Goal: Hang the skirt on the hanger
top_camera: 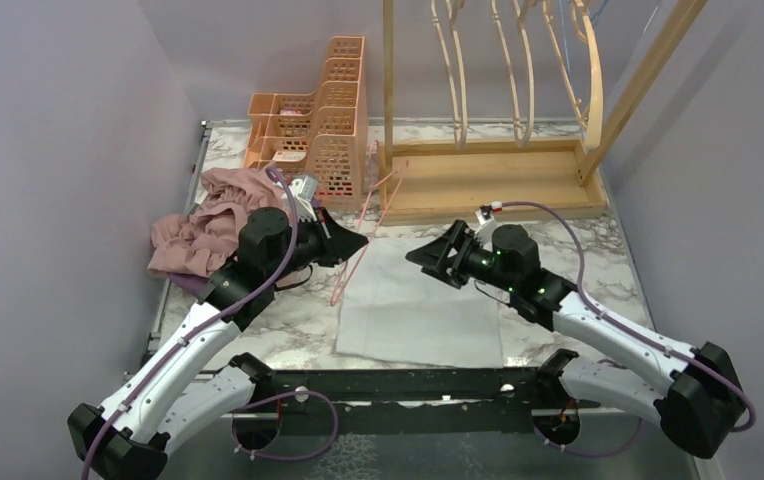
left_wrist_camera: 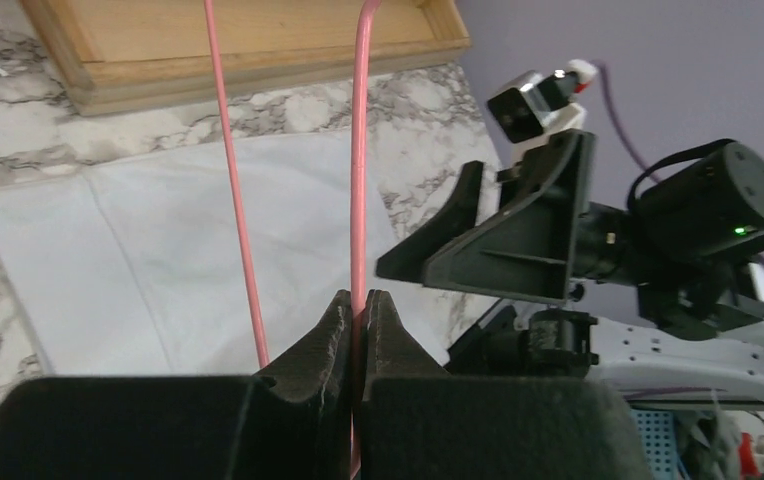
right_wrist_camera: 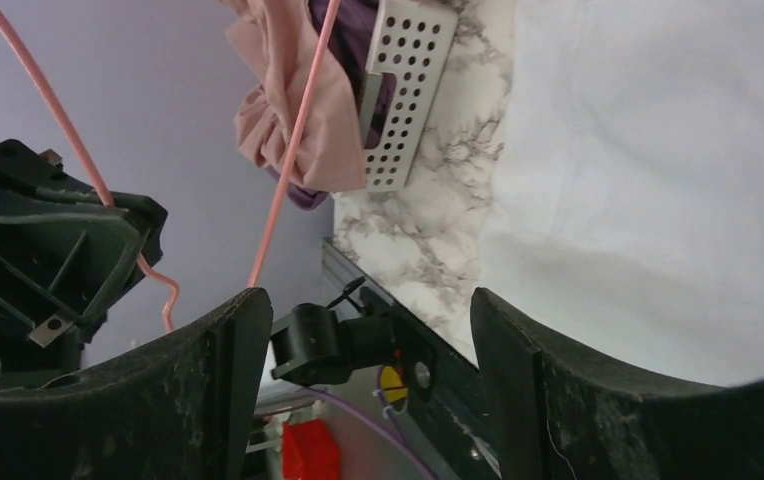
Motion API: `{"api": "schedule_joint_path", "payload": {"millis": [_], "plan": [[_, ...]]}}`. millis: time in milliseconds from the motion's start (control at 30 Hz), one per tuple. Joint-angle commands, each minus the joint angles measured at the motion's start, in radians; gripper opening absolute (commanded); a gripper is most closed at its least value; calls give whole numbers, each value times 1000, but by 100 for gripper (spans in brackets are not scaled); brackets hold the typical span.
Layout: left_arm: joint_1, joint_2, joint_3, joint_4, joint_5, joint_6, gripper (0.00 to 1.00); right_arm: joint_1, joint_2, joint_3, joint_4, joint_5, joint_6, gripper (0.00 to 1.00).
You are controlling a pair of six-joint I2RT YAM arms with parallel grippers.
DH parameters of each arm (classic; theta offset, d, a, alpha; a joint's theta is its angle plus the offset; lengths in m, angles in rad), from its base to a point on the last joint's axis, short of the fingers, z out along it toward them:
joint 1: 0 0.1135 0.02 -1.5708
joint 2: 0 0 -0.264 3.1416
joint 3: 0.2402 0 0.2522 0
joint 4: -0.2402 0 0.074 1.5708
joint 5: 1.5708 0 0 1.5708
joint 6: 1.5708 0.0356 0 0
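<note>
L gripper (left_wrist_camera: 358, 312) pressed tight on one wire of the pink hanger (left_wrist_camera: 359, 150). R gripper (right_wrist_camera: 358, 385) spread, holding nothing, facing L across the white mat (top_camera: 418, 300). Hanger long axis runs near-to-far, far end leaning toward the wooden rack (top_camera: 488, 190). Skirt (top_camera: 208, 225) lies bunched at the table's left edge, just beyond L arm, well apart from R gripper. L is nearer but occupied w/ hanger; R would have to cross past hanger. Waistband not discernible; skirt partly hidden by L arm. Hanger hook prob. at far end, unclear.
</note>
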Motion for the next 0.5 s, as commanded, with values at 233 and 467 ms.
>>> {"api": "schedule_joint_path", "payload": {"millis": [233,467], "plan": [[-4,-86,-86,205,96,-209,0,154,300,87,425,134,294,75],[-4,-152,-149,245,122,-267,0,164,410,130,424,179,388,59]]}}
